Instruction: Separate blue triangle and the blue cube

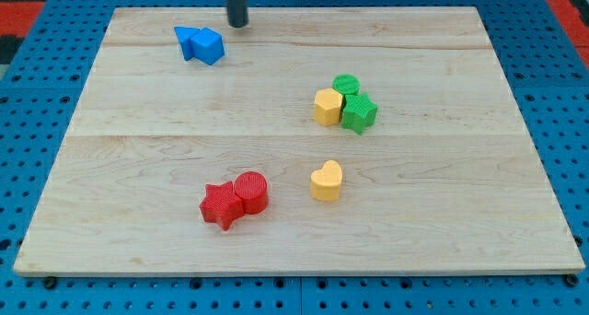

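Blue triangle [188, 41] and blue cube [210, 46] sit touching near the board's [138, 168] top left. Just right of them, a bit higher, my tip [238, 24] holds nothing and touches neither.

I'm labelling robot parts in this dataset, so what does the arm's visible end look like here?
Only a short length of the rod shows, entering from the view's top edge: a straight, dark, near-black cylinder with a plain smooth surface, no markings or cables visible. My tip ends blunt and rounded. The arm above it is out of frame, so its colour and build cannot be told.
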`<act>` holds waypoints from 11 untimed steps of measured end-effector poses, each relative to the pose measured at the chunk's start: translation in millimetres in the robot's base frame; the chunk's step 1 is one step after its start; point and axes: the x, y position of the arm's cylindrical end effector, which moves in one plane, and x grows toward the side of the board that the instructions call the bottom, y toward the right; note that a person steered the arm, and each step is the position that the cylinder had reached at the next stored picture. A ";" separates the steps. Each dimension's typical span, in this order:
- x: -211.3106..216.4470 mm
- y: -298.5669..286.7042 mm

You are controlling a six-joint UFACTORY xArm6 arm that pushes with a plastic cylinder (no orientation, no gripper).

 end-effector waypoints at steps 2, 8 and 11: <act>19.6 -39.5; 74.2 -3.3; 85.6 15.4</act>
